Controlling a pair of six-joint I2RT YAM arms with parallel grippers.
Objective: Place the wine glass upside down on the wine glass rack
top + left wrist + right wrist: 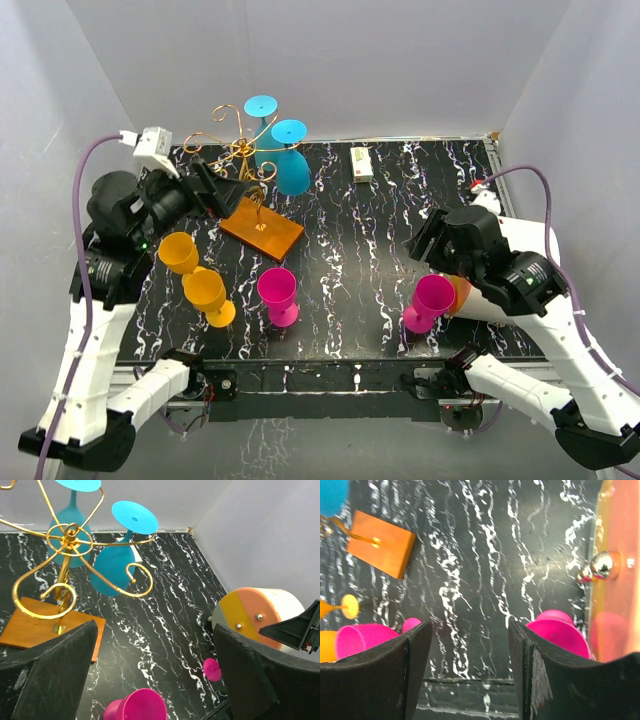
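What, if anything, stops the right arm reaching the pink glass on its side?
Probably nothing. The right gripper is open and the pink glass stands close by, just to the side of its jaws rather than between them. Nothing else sits in the gap, so a small re-aim should do.

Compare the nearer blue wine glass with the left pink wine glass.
The blue wine glass hangs upside down; the pink wine glass stands upright. The blue one is held by the wine glass rack, the pink one rests on the table. Both have the same stemmed shape.
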